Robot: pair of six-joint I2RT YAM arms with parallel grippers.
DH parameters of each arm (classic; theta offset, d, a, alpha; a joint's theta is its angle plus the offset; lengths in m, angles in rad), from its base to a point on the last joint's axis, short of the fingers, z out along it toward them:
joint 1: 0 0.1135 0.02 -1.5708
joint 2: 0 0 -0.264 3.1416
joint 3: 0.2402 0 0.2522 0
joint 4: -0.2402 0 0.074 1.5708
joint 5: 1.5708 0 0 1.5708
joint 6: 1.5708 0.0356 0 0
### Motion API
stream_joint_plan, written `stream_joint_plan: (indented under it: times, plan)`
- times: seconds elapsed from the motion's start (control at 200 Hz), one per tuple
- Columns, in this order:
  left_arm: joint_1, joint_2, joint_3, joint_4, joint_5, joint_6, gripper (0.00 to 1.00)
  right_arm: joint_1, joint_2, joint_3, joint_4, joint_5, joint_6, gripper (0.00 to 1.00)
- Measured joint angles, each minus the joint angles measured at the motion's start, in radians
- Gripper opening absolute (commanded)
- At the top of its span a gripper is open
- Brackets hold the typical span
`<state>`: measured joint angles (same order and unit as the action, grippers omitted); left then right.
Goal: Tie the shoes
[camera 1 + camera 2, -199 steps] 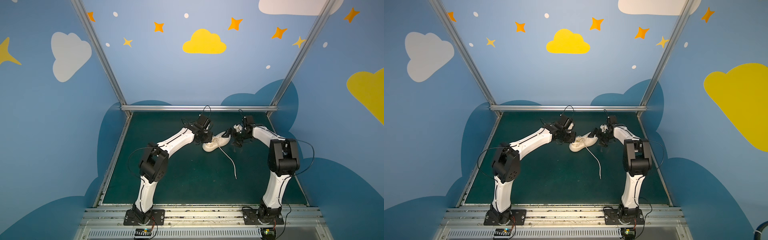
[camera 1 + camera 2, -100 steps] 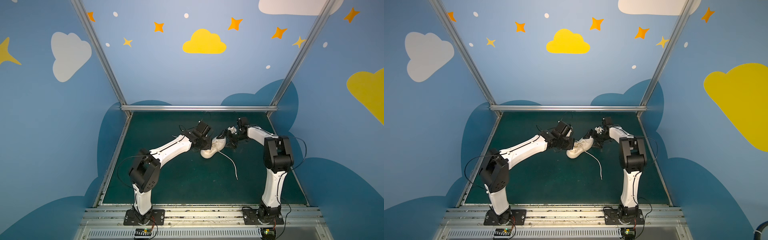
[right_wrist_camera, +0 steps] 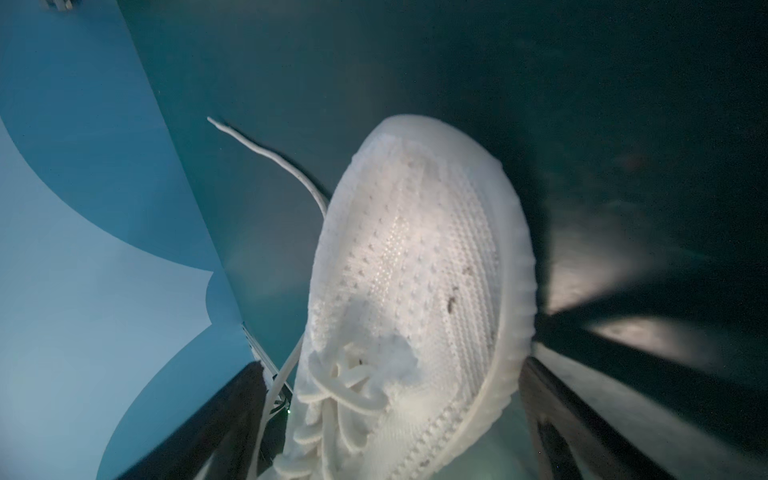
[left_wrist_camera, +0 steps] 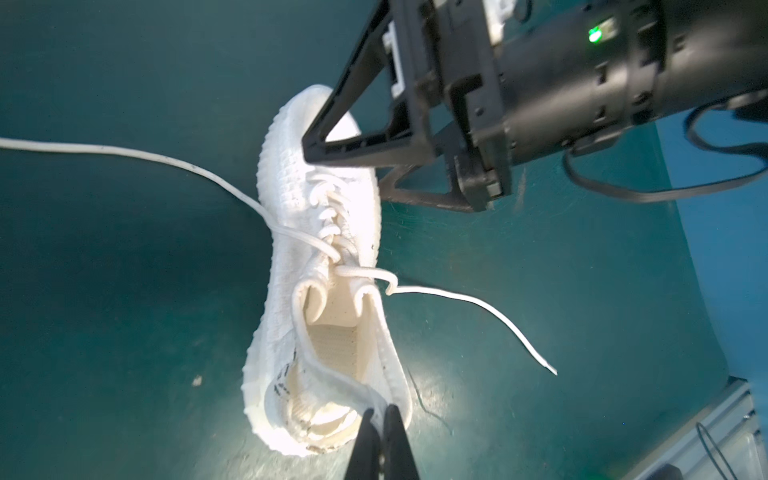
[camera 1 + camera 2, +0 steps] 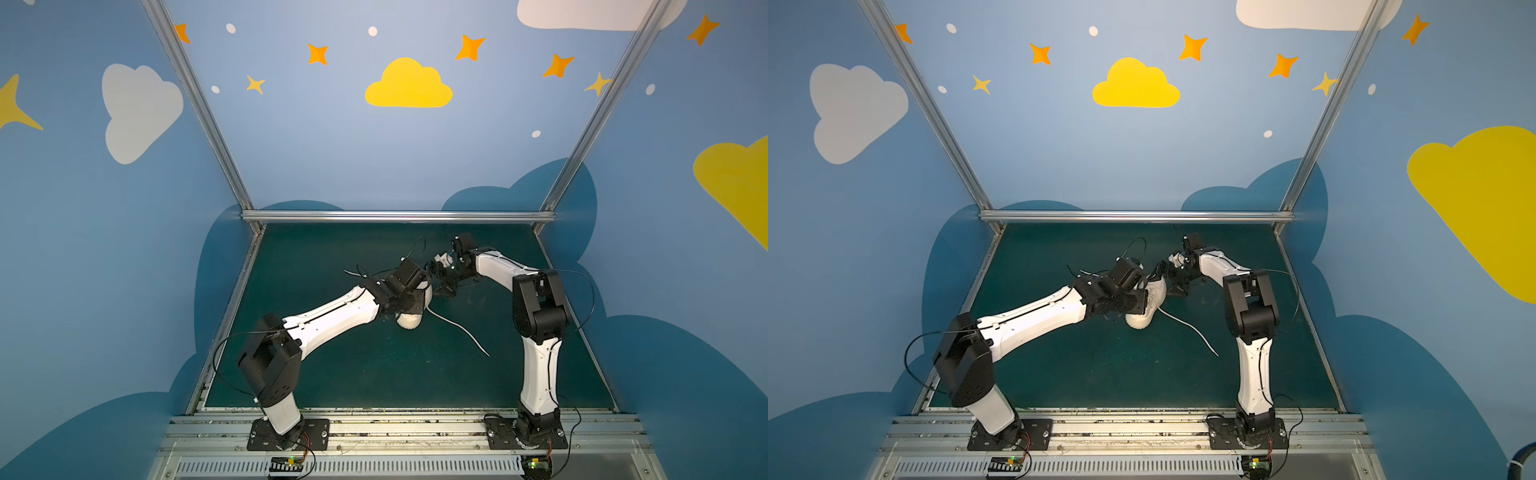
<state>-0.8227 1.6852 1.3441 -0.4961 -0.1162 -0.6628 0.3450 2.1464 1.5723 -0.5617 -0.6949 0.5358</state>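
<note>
Shoe (image 5: 411,321) is seen in both top views near the middle of the green mat (image 5: 374,374). It is partly covered by the left arm (image 5: 332,320), and its rounded cream end and part of its side are shown. One round lace (image 5: 457,330) is laid loose across the mat toward the front right.

In the left wrist view the shoe (image 4: 286,232) is shown with a knit upper and ribbed sole, and a pale woven insole (image 4: 336,345) sits in its open collar. The heel rim is pinched by the left gripper (image 4: 380,415), whose black fingers are pressed together. The lace's other end is curved free over the mat. The toe is straddled by the right gripper (image 4: 345,172), spread wide.

In the right wrist view the perforated knit toe (image 3: 415,270) is framed between those spread fingers (image 3: 561,415); contact cannot be told.
</note>
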Motion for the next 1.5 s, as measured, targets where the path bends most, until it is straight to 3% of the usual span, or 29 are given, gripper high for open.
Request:
stream_joint_plan:
  times: [0.415, 0.601, 1.061, 1.246, 1.502]
  plan:
    - [-0.058, -0.047, -0.167, 0.085, -0.009, -0.172, 0.03, 0.047, 0.056, 0.096, -0.053, -0.024, -0.036, 0.94]
    - [-0.068, -0.047, -0.167, 0.106, -0.007, -0.199, 0.03, 0.067, 0.110, 0.181, -0.101, -0.037, -0.071, 0.94]
    - [-0.062, -0.098, -0.198, 0.090, -0.034, -0.206, 0.04, 0.065, 0.107, 0.166, -0.093, -0.055, -0.067, 0.94]
    - [-0.067, -0.101, -0.226, 0.097, -0.004, -0.225, 0.31, 0.064, 0.097, 0.155, -0.093, -0.055, -0.063, 0.94]
    - [-0.060, -0.143, -0.225, 0.072, -0.021, -0.214, 0.50, 0.026, -0.016, 0.074, -0.108, 0.002, -0.040, 0.94]
